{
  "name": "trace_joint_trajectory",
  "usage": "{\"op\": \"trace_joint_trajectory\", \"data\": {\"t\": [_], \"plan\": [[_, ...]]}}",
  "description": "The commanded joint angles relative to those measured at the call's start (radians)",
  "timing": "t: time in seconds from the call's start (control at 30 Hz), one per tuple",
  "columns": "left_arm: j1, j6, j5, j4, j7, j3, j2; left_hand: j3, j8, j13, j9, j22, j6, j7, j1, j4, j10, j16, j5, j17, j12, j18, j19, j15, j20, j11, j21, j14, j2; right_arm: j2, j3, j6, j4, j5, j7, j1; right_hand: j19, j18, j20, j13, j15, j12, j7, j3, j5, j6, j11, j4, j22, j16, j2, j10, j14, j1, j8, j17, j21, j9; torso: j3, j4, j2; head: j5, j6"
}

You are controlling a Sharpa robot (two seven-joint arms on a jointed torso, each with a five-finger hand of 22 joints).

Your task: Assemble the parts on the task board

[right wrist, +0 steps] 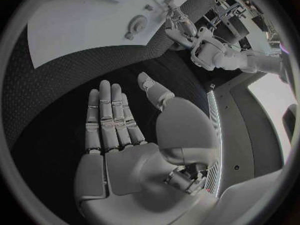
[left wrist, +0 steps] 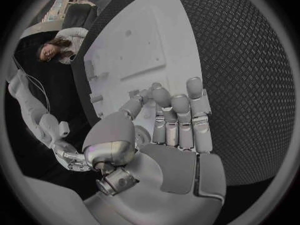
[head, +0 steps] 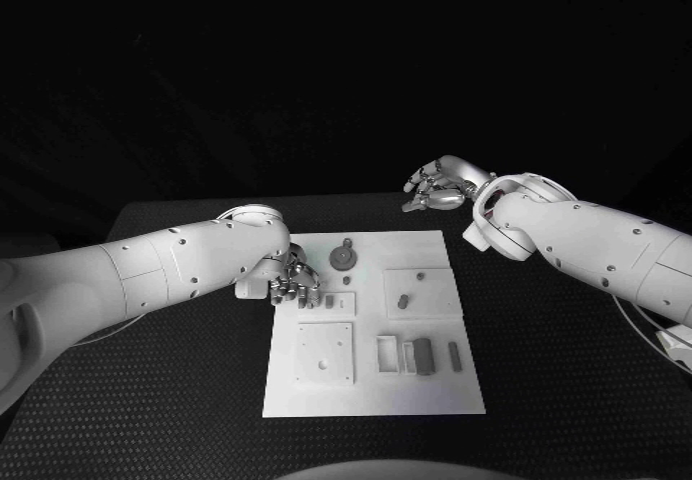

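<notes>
The white task board point(head: 378, 395) lies in the middle of the black table. On it are a round part with a stem point(head: 343, 256), a small piece point(head: 405, 298), a dark block point(head: 423, 355) and a slim piece point(head: 454, 355). My left hand point(head: 291, 280) hangs over the board's left edge, fingertips next to a small part point(head: 330, 300). In the left wrist view its fingers point(left wrist: 178, 120) are bent, the thumb tip close to the index fingertip, the palm bare. My right hand point(head: 440, 187) hovers over the table beyond the board's far right corner. Its fingers point(right wrist: 109, 120) are bent and close together, holding nothing.
A square raised plate point(head: 326, 350) and a small frame point(head: 389, 352) sit on the board's near half. In the right wrist view the board point(right wrist: 81, 25), the round part point(right wrist: 134, 25) and my left hand point(right wrist: 178, 22) show across the table. Black table surface point(head: 562, 380) surrounds the board.
</notes>
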Motion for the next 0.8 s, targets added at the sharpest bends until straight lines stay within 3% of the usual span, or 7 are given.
{"op": "trace_joint_trajectory", "data": {"t": [0.03, 0.17, 0.3, 0.5, 0.67, 0.77, 0.8], "plan": [[-0.009, -0.036, -0.007, 0.003, -0.012, -0.006, -0.010, 0.001, -0.010, 0.002, 0.003, 0.010, -0.009, 0.003, -0.002, 0.019, -0.004, -0.008, -0.068, -0.001, -0.005, -0.008, -0.004, -0.005, -0.004, 0.008, -0.010, -0.007, -0.025, 0.000, 0.000, 0.011, 0.001, 0.000, 0.010, -0.002, -0.009, -0.013, 0.002, -0.001, 0.008, -0.006, 0.011, -0.006, -0.004, -0.007, 0.005, -0.001, 0.002, -0.005, 0.002, -0.004, -0.003, 0.010, 0.005, 0.001, -0.006, -0.002, -0.0003, -0.0003, 0.000, 0.000, 0.001], [-0.008, -0.094, -0.014, 0.008, -0.002, -0.005, -0.031, -0.015, -0.023, 0.002, 0.006, 0.007, -0.024, 0.010, -0.037, 0.055, -0.021, -0.016, -0.166, -0.005, -0.013, -0.012, -0.015, -0.006, -0.004, 0.013, -0.024, -0.022, -0.070, -0.002, 0.000, 0.007, 0.000, 0.000, 0.011, -0.003, -0.012, -0.014, 0.002, -0.003, 0.009, -0.007, 0.012, -0.007, -0.004, -0.010, 0.006, -0.001, 0.002, -0.009, 0.000, -0.007, -0.005, 0.009, 0.004, 0.004, -0.009, -0.003, -0.0012, 0.0000, 0.000, -0.003, 0.003], [-0.006, -0.134, -0.001, 0.016, 0.012, 0.002, -0.050, -0.026, -0.038, -0.004, 0.009, 0.000, -0.060, 0.025, -0.064, 0.062, -0.057, -0.039, -0.169, -0.016, -0.037, -0.017, -0.042, -0.003, 0.001, 0.028, -0.046, -0.054, -0.115, -0.003, 0.000, 0.007, -0.001, 0.000, 0.011, -0.004, -0.015, -0.015, 0.003, -0.004, 0.011, -0.009, 0.013, -0.007, -0.004, -0.012, 0.007, -0.001, 0.003, -0.013, -0.001, -0.011, -0.008, 0.009, 0.003, 0.006, -0.012, -0.004, -0.0006, 0.0011, 0.000, -0.006, 0.004], [0.002, -0.233, 0.035, 0.025, 0.043, 0.043, -0.076, -0.078, -0.105, -0.023, -0.027, -0.017, -0.192, 0.070, -0.091, 0.012, -0.109, -0.075, -0.167, -0.036, -0.082, -0.025, -0.085, 0.014, 0.013, 0.069, -0.085, -0.100, -0.108, -0.004, 0.000, 0.008, -0.002, 0.001, 0.012, -0.005, -0.023, -0.017, 0.004, -0.006, 0.015, -0.011, 0.014, -0.008, -0.004, -0.014, 0.010, 0.000, 0.004, -0.023, -0.001, -0.017, -0.015, 0.010, 0.002, 0.011, -0.018, -0.006, -0.0008, 0.0017, -0.001, -0.007, 0.007], [0.005, -0.373, 0.058, 0.048, 0.100, 0.079, -0.108, -0.065, -0.115, -0.081, -0.061, -0.068, -0.223, 0.102, -0.064, -0.043, -0.189, -0.182, -0.167, -0.089, -0.197, -0.043, -0.174, 0.066, 0.059, 0.105, -0.172, -0.182, -0.079, -0.005, 0.000, 0.008, -0.003, 0.002, 0.012, -0.007, -0.025, -0.017, 0.005, -0.007, 0.016, -0.011, 0.015, -0.008, -0.004, -0.015, 0.010, 0.000, 0.005, -0.026, -0.001, -0.018, -0.017, 0.010, 0.002, 0.013, -0.020, -0.007, -0.0005, 0.0017, -0.001, -0.010, 0.016], [0.006, -0.429, 0.057, 0.070, 0.137, 0.084, -0.121, 0.003, -0.109, -0.141, -0.096, -0.118, -0.231, 0.113, 0.085, -0.068, -0.218, -0.283, -0.106, -0.134, -0.315, -0.040, -0.225, 0.115, 0.108, 0.125, -0.239, -0.218, -0.031, -0.007, 0.000, 0.008, -0.004, -0.001, 0.012, -0.008, -0.025, -0.017, 0.005, -0.007, 0.016, -0.011, 0.015, -0.008, -0.004, -0.015, 0.010, 0.000, 0.005, -0.027, 0.000, -0.019, -0.017, 0.010, 0.002, 0.014, -0.021, -0.007, -0.0009, 0.0009, -0.001, -0.010, 0.022], [0.006, -0.434, 0.057, 0.078, 0.157, 0.084, -0.124, 0.021, -0.101, -0.152, -0.110, -0.128, -0.227, 0.113, 0.143, -0.063, -0.204, -0.299, -0.115, -0.139, -0.340, -0.034, -0.217, 0.123, 0.115, 0.127, -0.247, -0.207, -0.038, -0.008, 0.000, 0.008, -0.004, -0.001, 0.012, -0.008, -0.025, -0.017, 0.005, -0.007, 0.016, -0.011, 0.015, -0.008, -0.004, -0.015, 0.010, 0.000, 0.005, -0.027, 0.000, -0.019, -0.018, 0.010, 0.002, 0.014, -0.021, -0.007, -0.0009, 0.0011, 0.000, -0.010, 0.024]]}}
